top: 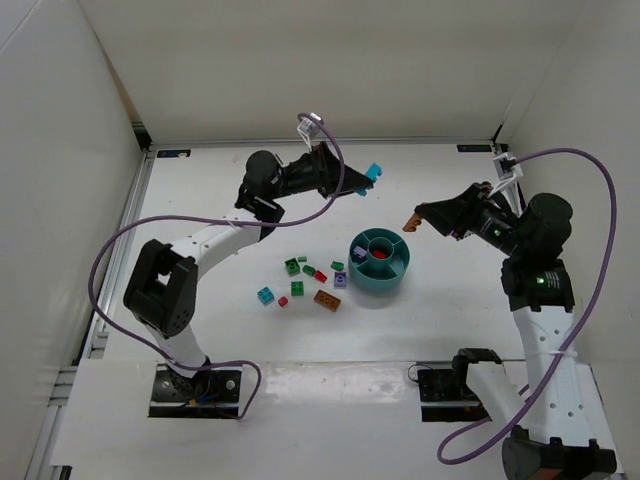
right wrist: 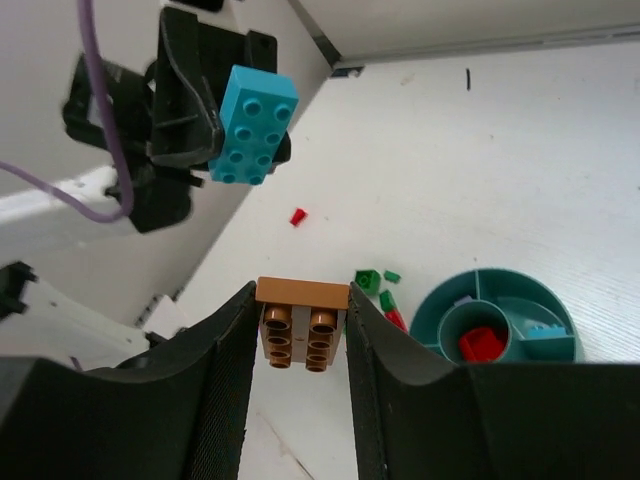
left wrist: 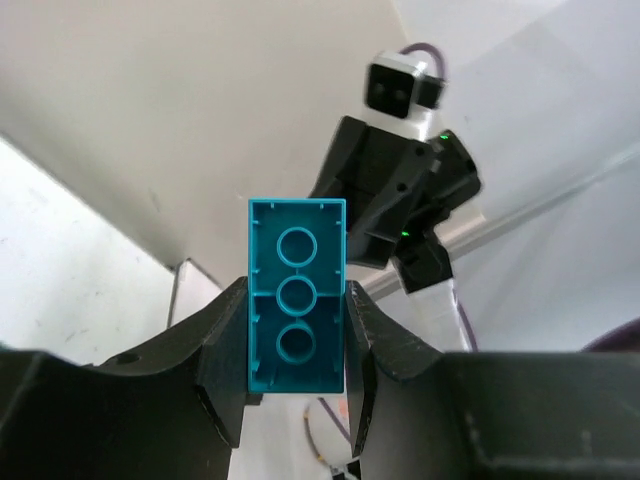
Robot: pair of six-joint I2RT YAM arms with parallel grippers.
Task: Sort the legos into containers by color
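Left gripper [top: 365, 180] pinches a blue brick [left wrist: 297, 310] aloft near the table's [top: 450, 330] far edge; right gripper [top: 413, 222] clamps a brown brick [right wrist: 303, 325] beside the bowl [top: 379, 290]. A red brick [top: 381, 254] sits in its centre cup [right wrist: 446, 325], odd pieces in wedges [right wrist: 492, 285]; about ten legos [top: 298, 288] lie loose mid-table, so I judge most sorting remains

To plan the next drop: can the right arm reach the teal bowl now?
Probably yes. The right hand, shut on a brown brick, hovers close to the bowl, and nothing stands between them.
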